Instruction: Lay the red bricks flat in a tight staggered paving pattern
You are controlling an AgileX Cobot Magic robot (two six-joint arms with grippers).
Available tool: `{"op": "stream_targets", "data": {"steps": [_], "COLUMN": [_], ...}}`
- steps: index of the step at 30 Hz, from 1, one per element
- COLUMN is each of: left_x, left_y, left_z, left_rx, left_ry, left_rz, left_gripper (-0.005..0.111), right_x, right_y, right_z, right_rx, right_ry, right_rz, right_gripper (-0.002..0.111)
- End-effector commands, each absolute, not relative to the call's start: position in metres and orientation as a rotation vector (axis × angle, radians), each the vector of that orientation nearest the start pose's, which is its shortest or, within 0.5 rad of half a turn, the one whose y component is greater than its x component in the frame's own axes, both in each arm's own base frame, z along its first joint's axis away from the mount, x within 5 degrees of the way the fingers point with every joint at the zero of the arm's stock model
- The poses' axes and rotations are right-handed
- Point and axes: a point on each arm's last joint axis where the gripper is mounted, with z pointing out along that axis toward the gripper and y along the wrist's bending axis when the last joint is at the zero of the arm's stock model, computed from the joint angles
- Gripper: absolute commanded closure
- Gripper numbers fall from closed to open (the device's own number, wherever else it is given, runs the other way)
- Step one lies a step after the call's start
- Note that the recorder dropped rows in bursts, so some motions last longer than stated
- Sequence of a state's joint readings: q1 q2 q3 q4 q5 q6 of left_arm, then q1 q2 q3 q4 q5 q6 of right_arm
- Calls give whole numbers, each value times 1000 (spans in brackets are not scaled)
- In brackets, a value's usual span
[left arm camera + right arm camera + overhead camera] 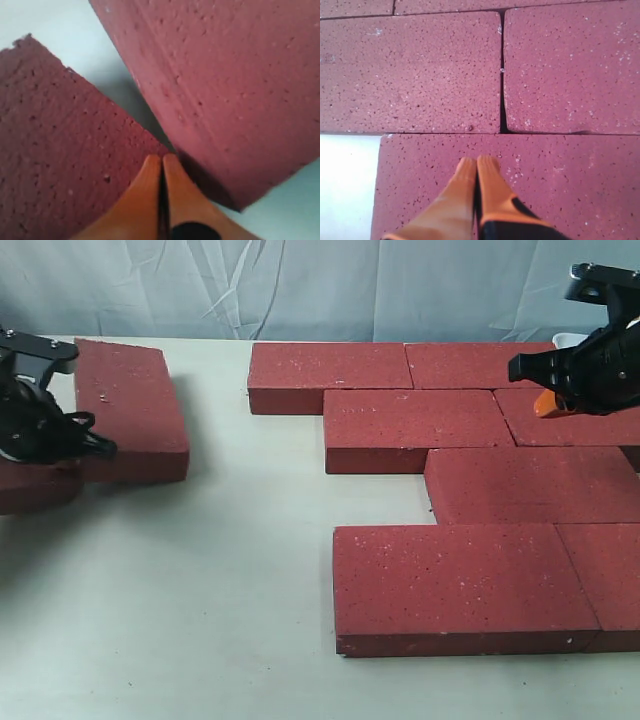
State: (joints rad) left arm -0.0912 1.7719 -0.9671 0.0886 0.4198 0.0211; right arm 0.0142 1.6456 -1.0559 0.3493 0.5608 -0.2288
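Note:
Several red bricks lie flat in staggered rows on the right: the back row [330, 372], a second row [415, 425], a third-row brick [530, 485] and a front row [460, 585]. Two loose red bricks sit at the left, one angled [130, 405], one low at the edge [35, 488]. My left gripper [92, 445] [162, 159] is shut and empty, its tips at the gap between those two loose bricks [225, 85] [55, 160]. My right gripper [548, 402] [477, 161] is shut and empty, its tips over a laid brick [560, 185].
The bricks rest on a pale tabletop [200, 590], with bare surface between the left bricks and the laid rows. A small white object [568, 339] shows behind the right arm. A wrinkled light-blue cloth [300, 285] hangs at the back.

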Motion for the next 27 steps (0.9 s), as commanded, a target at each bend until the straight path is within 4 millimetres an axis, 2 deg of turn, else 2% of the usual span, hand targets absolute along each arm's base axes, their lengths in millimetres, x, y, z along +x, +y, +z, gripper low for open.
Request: {"op": "stream_targets", "data": {"steps": [1,4,12,14,18,20,23,27], "left_x": [334,333,338,344,359,365,372,377], "left_y": [-53,-65,-65,-64,-62,-59,-52,-47], "left_z": [161,163,169,178,201,204,193,160], "left_rx": [331,408,446,470,464,468,476,497], "left_ry": [2687,2679,2646,2598,2395,2331,2353,2449], "left_rz": [-116,-181,-156,-126,-40,0,28,34], "left_gripper": [107,107,107,107,107,107,107,107], "right_x": [334,334,334,334,334,334,334,335], "right_y": [21,21,21,21,21,21,21,22], "right_z": [226,226,226,226,226,226,226,227], "right_rx": [3,5,5,5,5,5,12,24], "right_ry": [2584,2583,2583,2583,2583,2583,2582,2579], "right_rz": [261,263,263,263,263,263,270,282], "right_gripper": [109,109,109,109,109,109,109,109]}}
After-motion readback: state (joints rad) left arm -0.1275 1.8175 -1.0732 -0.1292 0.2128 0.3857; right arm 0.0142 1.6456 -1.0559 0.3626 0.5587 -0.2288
